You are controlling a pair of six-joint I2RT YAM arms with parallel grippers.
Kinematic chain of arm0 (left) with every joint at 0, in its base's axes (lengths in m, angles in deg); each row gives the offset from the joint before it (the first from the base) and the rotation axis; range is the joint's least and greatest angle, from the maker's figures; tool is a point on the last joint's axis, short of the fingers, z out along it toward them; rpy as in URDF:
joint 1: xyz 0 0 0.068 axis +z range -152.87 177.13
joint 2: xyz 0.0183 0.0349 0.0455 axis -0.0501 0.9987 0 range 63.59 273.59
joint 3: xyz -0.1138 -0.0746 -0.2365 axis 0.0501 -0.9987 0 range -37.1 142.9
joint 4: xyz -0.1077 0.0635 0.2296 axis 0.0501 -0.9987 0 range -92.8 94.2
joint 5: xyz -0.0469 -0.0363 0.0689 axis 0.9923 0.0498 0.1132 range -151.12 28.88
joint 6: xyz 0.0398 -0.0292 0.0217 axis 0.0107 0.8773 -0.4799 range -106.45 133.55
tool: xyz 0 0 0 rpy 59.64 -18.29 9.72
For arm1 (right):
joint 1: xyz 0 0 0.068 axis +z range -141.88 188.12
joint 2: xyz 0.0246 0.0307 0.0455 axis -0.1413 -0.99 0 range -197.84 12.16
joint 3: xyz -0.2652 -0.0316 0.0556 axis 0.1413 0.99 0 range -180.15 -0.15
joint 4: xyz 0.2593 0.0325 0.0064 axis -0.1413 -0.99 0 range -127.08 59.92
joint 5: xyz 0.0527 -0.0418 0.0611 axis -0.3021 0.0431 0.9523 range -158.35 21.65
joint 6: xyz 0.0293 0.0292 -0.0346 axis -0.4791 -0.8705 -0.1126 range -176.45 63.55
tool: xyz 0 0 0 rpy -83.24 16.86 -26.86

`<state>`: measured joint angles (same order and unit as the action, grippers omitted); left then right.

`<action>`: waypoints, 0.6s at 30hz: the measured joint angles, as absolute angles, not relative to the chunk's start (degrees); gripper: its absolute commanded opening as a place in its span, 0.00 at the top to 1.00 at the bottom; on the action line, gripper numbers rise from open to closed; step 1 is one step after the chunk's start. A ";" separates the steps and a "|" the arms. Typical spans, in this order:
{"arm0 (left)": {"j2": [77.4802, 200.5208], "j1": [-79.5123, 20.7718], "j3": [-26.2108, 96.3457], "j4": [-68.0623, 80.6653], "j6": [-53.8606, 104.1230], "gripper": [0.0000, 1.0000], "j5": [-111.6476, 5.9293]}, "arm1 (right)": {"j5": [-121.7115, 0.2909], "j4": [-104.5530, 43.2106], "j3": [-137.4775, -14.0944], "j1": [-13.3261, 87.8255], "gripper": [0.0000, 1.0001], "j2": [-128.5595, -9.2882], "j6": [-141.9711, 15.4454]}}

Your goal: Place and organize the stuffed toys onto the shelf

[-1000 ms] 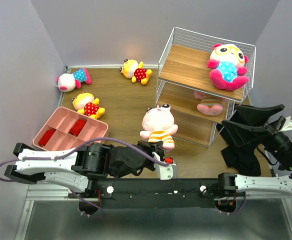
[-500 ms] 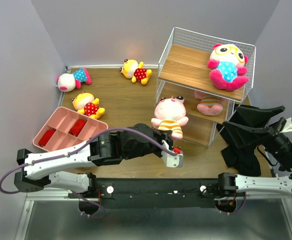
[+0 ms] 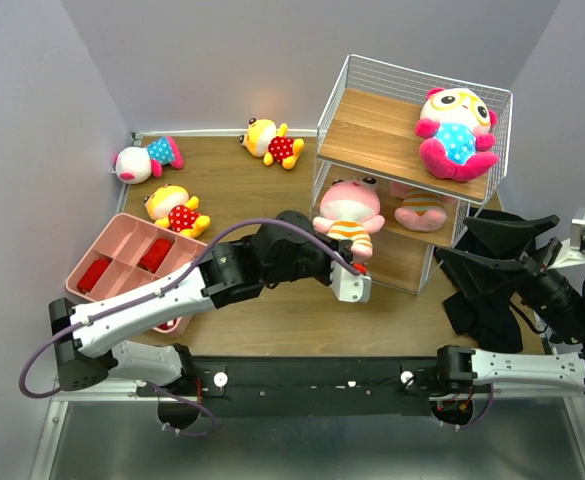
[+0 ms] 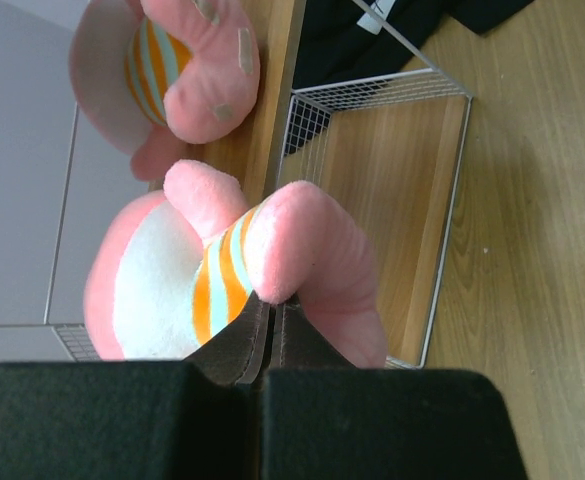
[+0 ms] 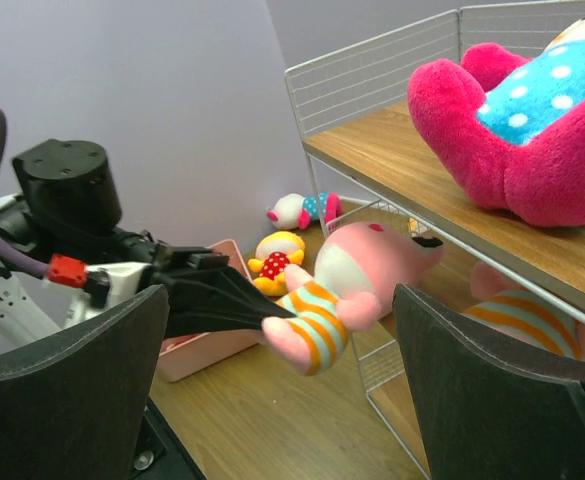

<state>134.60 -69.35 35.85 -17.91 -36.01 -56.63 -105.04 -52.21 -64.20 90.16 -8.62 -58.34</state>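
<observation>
While left gripper (image 4: pixel 270 308) pinches striped pig (image 3: pixel 349 205), second pig (image 3: pixel 421 210) lies behind on shelf (image 3: pixel 367 135).

Plush pig (image 3: pixel 346 213), wood-and-wire shelf (image 3: pixel 372 135)

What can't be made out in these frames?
- Second pig on the shelf's middle tier: top view, partly hidden under the top board; left wrist view cuts it at the top edge.
- Red items in the pink tray: top view, too small to identify.
- Whether the held pig touches the middle board: top view, its body covers the contact.
</observation>
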 measured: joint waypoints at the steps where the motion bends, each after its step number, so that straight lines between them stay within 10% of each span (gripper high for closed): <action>1: 135.51 -68.93 36.24 -17.80 -36.58 1.00 -56.37 | -104.86 -51.90 -64.18 90.16 0.00 -8.38 -58.36; 18: 144.89 -63.14 42.21 -15.29 -44.05 1.00 -54.81 | -104.56 -50.09 -62.43 90.16 0.00 -5.97 -58.36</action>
